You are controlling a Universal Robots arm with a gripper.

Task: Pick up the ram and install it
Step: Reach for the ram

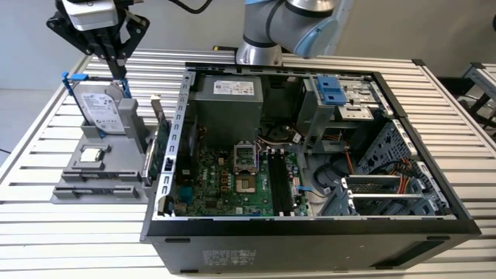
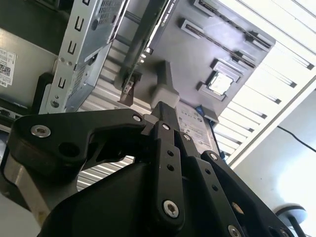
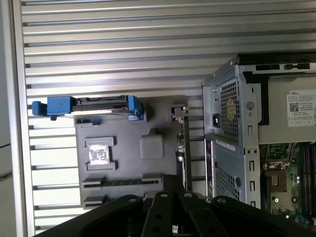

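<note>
Two fingers of the gripper (image 1: 118,74) are seen pressed together, nothing grasped, poised over the grey holder. Ram (image 3: 129,182) is noted lying in a slot of the grey holder (image 3: 123,128).

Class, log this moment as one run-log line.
end effector: shut, over grey holder | ram: in holder slot, not gripped | hard drive: upright in holder

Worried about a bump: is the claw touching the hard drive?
Apart. In the first wrist view, bare tray shows between the claw and the hard drive.
</note>
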